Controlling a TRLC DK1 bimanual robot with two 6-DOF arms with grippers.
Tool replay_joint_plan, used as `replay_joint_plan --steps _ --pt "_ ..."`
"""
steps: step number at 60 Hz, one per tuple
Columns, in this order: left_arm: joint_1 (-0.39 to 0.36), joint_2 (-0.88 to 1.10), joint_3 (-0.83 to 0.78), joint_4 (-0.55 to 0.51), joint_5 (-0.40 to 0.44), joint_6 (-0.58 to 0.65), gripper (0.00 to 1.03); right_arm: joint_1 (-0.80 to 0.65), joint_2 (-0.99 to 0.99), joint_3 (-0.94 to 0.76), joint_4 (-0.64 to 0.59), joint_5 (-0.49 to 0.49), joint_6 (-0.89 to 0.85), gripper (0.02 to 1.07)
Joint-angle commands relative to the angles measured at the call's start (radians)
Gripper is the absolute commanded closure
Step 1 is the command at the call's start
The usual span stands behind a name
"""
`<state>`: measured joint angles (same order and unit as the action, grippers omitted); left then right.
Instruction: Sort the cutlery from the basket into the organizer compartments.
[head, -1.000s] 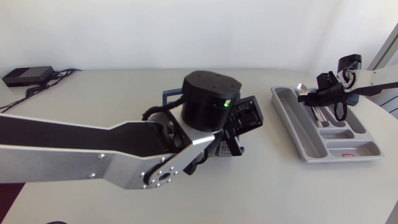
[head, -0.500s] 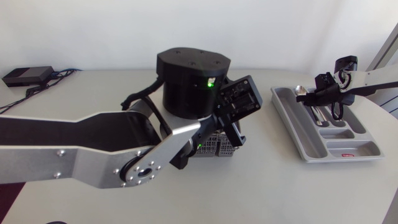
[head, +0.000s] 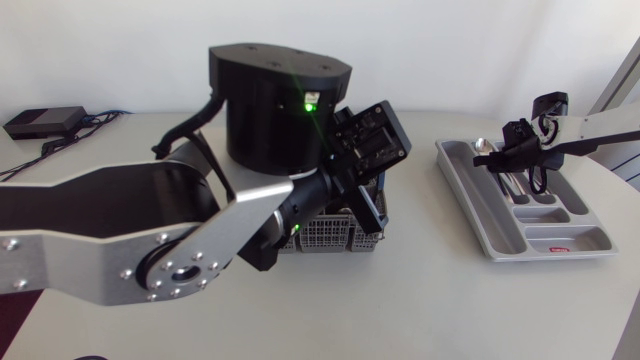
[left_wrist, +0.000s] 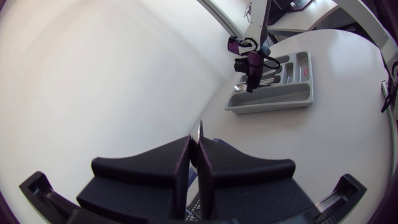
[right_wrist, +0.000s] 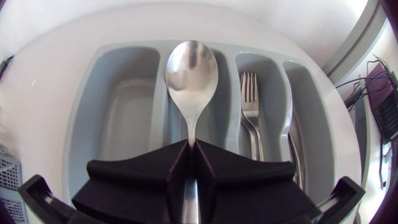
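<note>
Brightly, evenly lit from above; soft, faint shadows beside basket and organizer; mild sheen on spoon bowl.

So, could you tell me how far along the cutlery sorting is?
Done: a fork already lies in the organizer. In hand: the right gripper holds a spoon above it; the left gripper grips a thin metal piece. Left: placing both; what the basket holds is hidden.
</note>
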<state>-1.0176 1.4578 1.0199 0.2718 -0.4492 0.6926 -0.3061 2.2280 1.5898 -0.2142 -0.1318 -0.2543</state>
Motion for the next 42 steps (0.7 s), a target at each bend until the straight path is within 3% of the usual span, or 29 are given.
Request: replay_joint_plan --steps 1,9,17,31,42 --pt "-0.007 -0.048 0.016 -0.028 0.007 -0.056 1.0 0.009 0.025 -0.008 -0.01 0.012 0.016 0.91" --pt "-0.001 -0.077 0.031 -0.098 0.027 -0.114 1.0 0.001 -0.022 -0.056 -0.004 0.023 0.015 0.52" --pt "0.016 -0.108 0.051 -0.166 0.052 -0.173 1.0 0.007 -0.145 -0.149 0.03 0.047 0.009 0.28" --pt "0.059 -0.139 0.08 -0.27 0.095 -0.268 1.0 0.061 -0.47 -0.381 0.045 0.024 -0.028 0.25" --pt "0.126 -0.131 0.146 -0.395 0.181 -0.397 1.0 0.167 -0.788 -0.587 0.021 -0.028 -0.054 0.26"
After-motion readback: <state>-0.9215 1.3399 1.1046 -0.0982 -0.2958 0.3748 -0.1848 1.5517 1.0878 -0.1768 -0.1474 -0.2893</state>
